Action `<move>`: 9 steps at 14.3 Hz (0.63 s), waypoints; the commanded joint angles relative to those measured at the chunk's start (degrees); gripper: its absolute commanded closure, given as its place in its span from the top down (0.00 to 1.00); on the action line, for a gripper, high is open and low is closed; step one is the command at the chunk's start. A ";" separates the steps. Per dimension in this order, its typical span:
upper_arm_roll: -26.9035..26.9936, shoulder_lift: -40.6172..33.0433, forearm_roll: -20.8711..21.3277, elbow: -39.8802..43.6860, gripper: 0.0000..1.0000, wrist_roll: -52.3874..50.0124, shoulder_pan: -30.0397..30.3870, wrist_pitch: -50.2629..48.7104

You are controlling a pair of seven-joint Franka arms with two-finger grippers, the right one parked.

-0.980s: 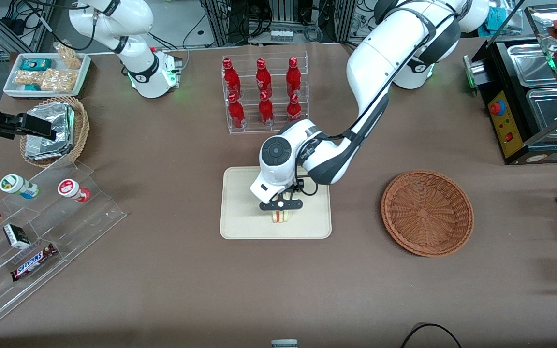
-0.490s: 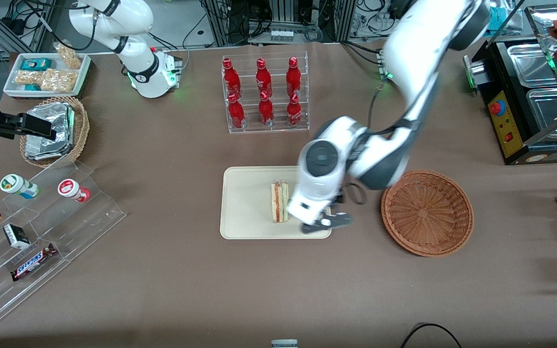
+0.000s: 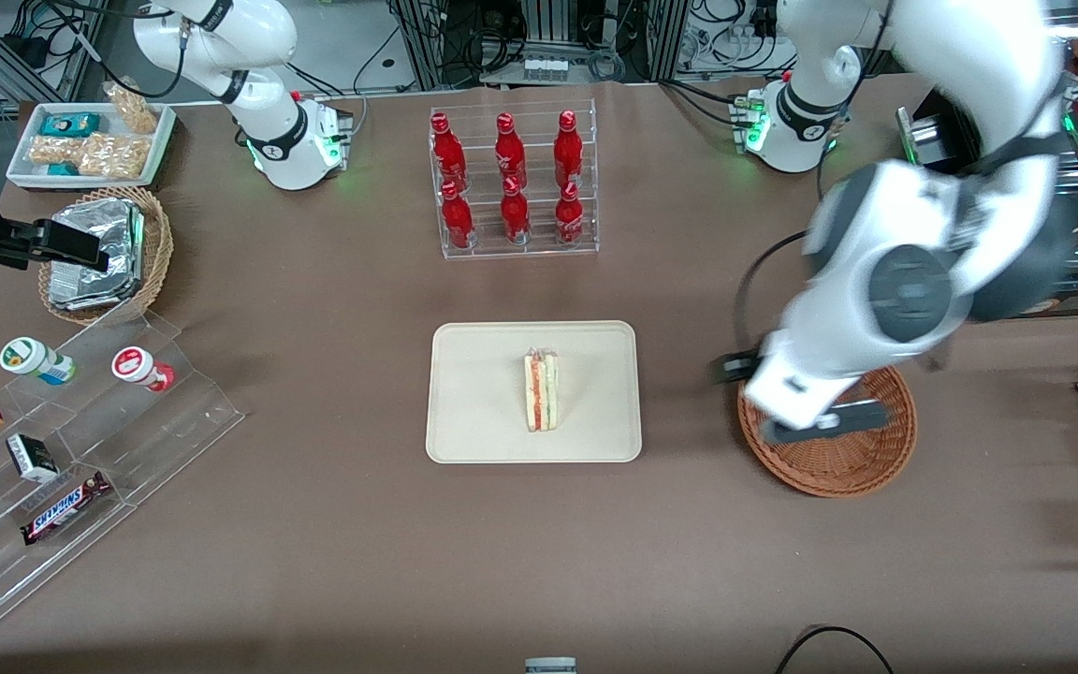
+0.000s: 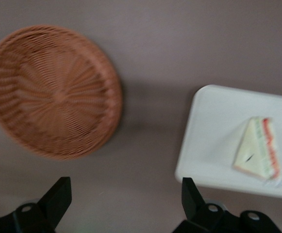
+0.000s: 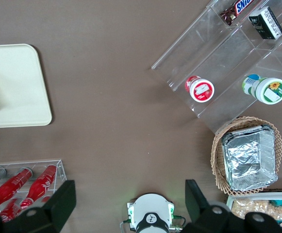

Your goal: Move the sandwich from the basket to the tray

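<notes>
Wicker basket (image 3: 852,463) under spread gripper (image 3: 820,423) — sandwich (image 3: 541,390) on tray (image 3: 473,393).

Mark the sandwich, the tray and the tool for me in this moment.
sandwich (image 3: 541,391): front view, on its layered top edge.
tray (image 3: 473,393): front view, on a bare part of its floor.
tool (image 4: 124,194): left wrist view, midway between its open fingertips.

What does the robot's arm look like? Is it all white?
Mostly. The working arm has glossy white rounded shells with dark grey joints and round grey caps. A black cable loops near its wrist, and a green light glows at its base. Its gripper, above the basket, is black with two open fingers.
</notes>
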 commanded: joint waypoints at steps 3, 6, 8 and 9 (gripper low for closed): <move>-0.40 -9.63 -0.13 -3.55 1.00 11.56 10.65 -10.20; -0.40 -15.76 1.10 -9.84 1.00 12.27 11.62 -11.09; -0.40 -20.61 1.10 -15.57 1.00 12.36 11.71 -9.43; -0.40 -21.84 1.10 -16.64 1.00 12.53 11.71 -9.16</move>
